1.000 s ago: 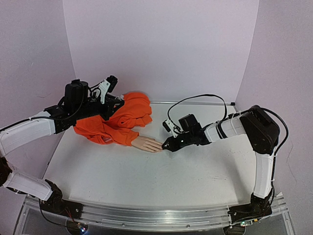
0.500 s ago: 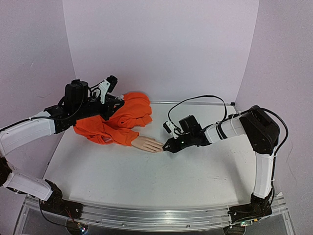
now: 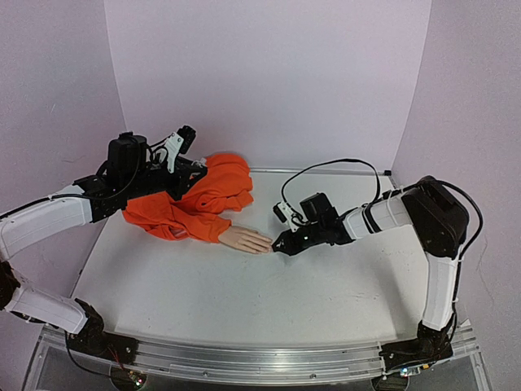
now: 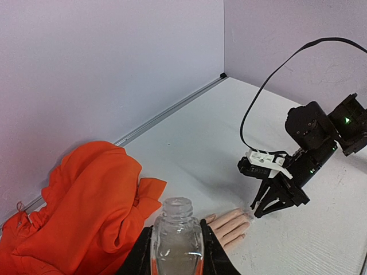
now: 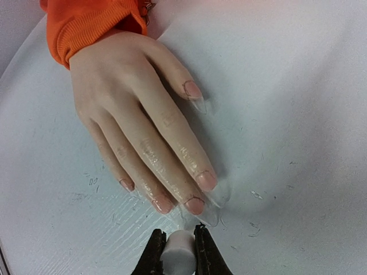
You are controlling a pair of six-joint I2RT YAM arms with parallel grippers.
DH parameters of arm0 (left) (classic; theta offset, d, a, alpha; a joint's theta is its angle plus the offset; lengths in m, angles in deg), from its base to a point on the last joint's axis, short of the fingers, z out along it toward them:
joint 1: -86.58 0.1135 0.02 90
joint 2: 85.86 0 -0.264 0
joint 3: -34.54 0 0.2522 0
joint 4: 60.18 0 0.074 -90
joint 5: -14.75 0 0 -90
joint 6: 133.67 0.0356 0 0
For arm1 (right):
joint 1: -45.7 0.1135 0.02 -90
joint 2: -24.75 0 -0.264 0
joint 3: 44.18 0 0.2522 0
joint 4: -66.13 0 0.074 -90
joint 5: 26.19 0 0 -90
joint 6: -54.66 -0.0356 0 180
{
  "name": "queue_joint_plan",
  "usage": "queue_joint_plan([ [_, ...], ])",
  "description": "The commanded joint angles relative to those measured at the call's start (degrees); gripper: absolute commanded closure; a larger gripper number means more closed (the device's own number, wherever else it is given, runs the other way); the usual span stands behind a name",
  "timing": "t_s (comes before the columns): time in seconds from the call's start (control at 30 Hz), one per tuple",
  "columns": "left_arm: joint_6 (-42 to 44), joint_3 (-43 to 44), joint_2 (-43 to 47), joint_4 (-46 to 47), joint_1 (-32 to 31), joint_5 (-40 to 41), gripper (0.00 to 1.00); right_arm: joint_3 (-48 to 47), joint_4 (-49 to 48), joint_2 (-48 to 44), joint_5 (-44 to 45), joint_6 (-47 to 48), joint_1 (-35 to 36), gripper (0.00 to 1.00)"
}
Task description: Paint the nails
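While right hand [image 5: 178, 253] grips white cap [image 5: 177, 246] — nails [image 5: 195, 205] just ahead.

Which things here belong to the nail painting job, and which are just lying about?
Job: nails, mannequin hand, open bottle in left gripper, white cap in right gripper.
Just there: orange sleeve, black cable, table.

The sleeve [image 3: 195, 208] is lying left of the mannequin hand [image 3: 244, 239], the bottle [image 4: 176, 240] hanging behind-left; the cap [image 5: 176, 252] in the right gripper [image 3: 278, 246] is sitting right of its nails [image 5: 195, 204].
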State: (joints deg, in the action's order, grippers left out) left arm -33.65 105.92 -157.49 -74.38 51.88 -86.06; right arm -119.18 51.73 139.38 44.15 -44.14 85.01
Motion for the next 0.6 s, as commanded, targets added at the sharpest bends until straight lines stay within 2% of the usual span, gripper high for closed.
queue_joint_plan([
  [0.0, -0.62, 0.54, 1.88, 3.62, 0.07, -0.71, 1.0, 1.7, -2.56, -5.31, -1.93, 0.1, 0.35, 1.0],
  [0.17, -0.65, 0.57, 2.0, 3.66, 0.07, -0.92, 1.0, 3.56, -5.13, -8.0, -2.91, 0.05, 0.33, 1.0],
  [0.57, -0.79, 0.6, 1.92, 3.66, 0.02, -1.06, 1.0, -1.26, -3.65, -3.76, -2.62, -0.23, 1.23, 1.0],
])
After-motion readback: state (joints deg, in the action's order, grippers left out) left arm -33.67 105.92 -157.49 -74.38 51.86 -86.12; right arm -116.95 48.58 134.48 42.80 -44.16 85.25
